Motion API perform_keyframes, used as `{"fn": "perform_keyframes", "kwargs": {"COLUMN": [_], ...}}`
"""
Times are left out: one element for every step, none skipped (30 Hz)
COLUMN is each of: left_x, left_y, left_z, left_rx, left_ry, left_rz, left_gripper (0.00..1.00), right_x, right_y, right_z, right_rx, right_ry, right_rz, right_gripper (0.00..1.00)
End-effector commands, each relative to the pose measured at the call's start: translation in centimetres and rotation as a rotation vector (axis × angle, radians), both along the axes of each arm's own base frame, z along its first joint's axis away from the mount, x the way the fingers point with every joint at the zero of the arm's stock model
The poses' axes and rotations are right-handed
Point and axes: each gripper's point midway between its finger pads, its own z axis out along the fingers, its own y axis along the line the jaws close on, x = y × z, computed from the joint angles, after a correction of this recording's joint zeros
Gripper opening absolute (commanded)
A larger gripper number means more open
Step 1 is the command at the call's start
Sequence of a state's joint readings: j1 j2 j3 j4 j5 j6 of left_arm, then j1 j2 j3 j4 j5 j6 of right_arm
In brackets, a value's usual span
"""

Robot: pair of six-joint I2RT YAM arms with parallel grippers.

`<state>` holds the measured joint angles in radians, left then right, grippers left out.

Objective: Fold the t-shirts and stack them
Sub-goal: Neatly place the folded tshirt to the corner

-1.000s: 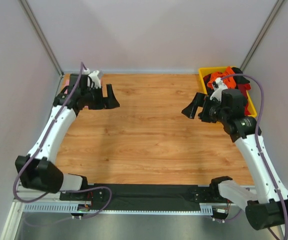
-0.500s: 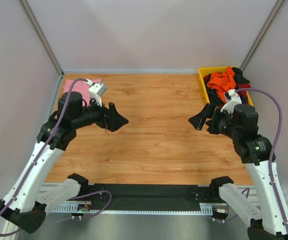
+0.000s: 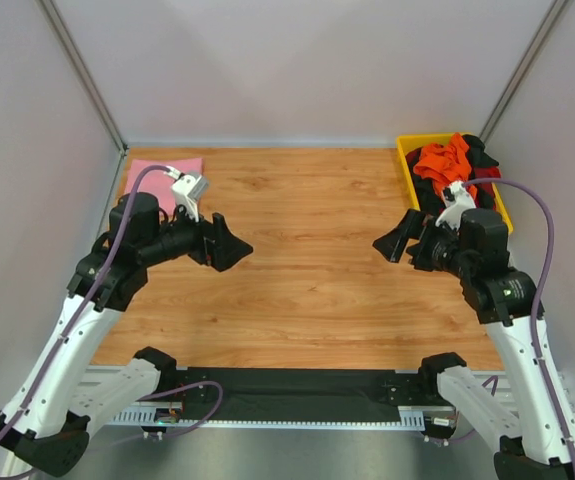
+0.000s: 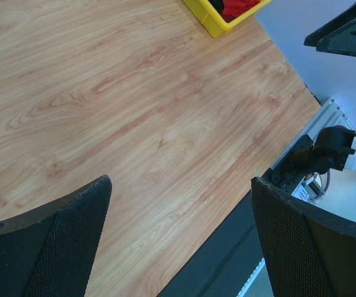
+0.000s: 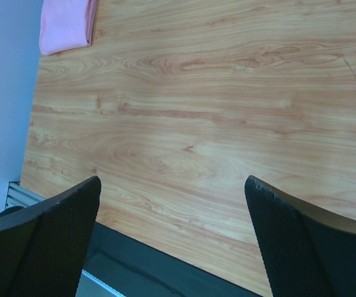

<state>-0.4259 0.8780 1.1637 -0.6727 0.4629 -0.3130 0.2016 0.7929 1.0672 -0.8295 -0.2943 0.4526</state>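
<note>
Surface: the light wood-grain table (image 3: 307,300) fills the workspace, and its broad middle is bare wood.

Arms: the white-and-black left arm (image 3: 87,300) and the white-and-black right arm (image 3: 512,310) are both raised over the table, heads turned inward toward each other.

Container: the yellow plastic bin (image 3: 404,158) sits at the far right corner. It holds a loose heap of orange, red and black cloth t-shirts (image 3: 445,160), unfolded and rising above the rim (individual shirts cannot be counted).

Placed item: the light pink t-shirt (image 3: 162,170) lies flat as a neat rectangle at the far left corner, apart from both arms.

Pincers: the left gripper (image 3: 232,245) has its fingers spread wide with nothing between them, hovering over bare wood. The right gripper (image 3: 392,235) is likewise spread and empty, near the bin but not in it.

Progress (judgement): one shirt looks folded and set down as the base of the stack. The heap in the bin is untouched, so most of the work remains. The next pick probably falls to the right arm, nearest the bin.

Writing: no brand, label or text is legible on shirts, bin or arms.
</note>
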Motion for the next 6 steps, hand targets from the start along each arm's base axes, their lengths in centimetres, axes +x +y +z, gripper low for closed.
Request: {"fn": "perform_keyframes", "kwargs": {"left_x": [-0.27,-0.17,-0.16,-0.10,-0.16,-0.28], "left_y": [-0.41,-0.48,-0.53,-0.51,-0.50,-0.61], "left_z": [0.46,0.60,0.48,0.49,0.34,0.33], "left_rx": [-0.020,-0.023,-0.022,-0.019,-0.016,-0.018], "left_ry": [-0.024,-0.033,-0.031,-0.035,-0.031,-0.030], "left_rz": [-0.029,-0.031,-0.034,-0.034,-0.036,-0.047], "left_gripper": [0.99,1.00,0.99,0.99,0.99,0.99], "right_x": [0.04,0.21,0.28,0.42,0.46,0.49], "right_y": [0.07,-0.02,0.00,0.00,0.04,0.03], "right_z": [-0.26,-0.26,-0.52,-0.63,-0.69,-0.73], "right_rx": [0.009,0.007,0.007,0.009,0.011,0.011], "right_ry": [-0.010,-0.015,-0.008,-0.002,0.002,0.003], "right_rz": [-0.001,-0.008,-0.009,-0.012,-0.014,-0.016], "right_gripper": [1.00,1.00,1.00,1.00,1.00,1.00]}}
